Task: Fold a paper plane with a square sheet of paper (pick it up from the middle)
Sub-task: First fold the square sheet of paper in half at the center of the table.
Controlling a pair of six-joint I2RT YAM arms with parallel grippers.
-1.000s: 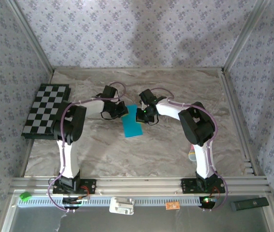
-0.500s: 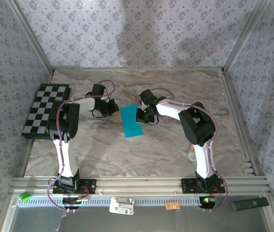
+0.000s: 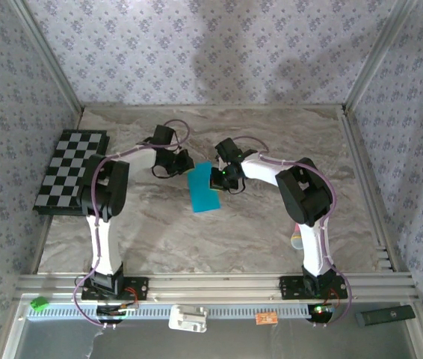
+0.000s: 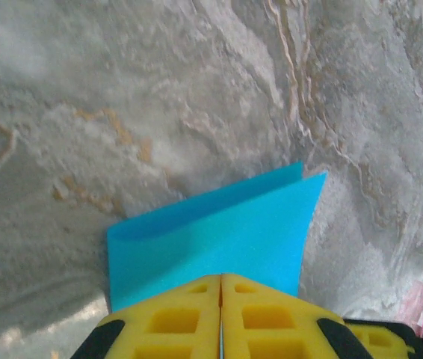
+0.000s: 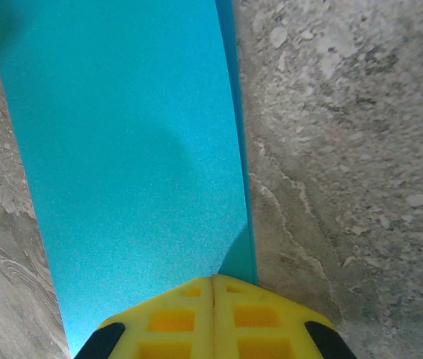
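Note:
The square sheet of paper (image 3: pixel 202 188) is teal-blue and lies on the marble table folded in half, a narrow rectangle with two layers at its edge. My left gripper (image 3: pixel 182 161) sits at its far left corner. In the left wrist view its yellow fingers (image 4: pixel 174 318) are shut, and the gripper's tip (image 4: pixel 220 276) is over the paper (image 4: pixel 219 224). My right gripper (image 3: pixel 216 178) is at the paper's right long edge. It is also shut, its tip (image 5: pixel 213 277) resting on the paper (image 5: pixel 122 149) close to the doubled edge.
A black-and-white checkered board (image 3: pixel 69 172) lies at the left of the table. A pink-and-yellow object (image 3: pixel 297 239) lies by the right arm's lower link. Patterned walls and metal rails close in the table.
The left gripper pulled back to the left off the paper, then came back toward its far left corner. The right gripper and the paper have stayed put.

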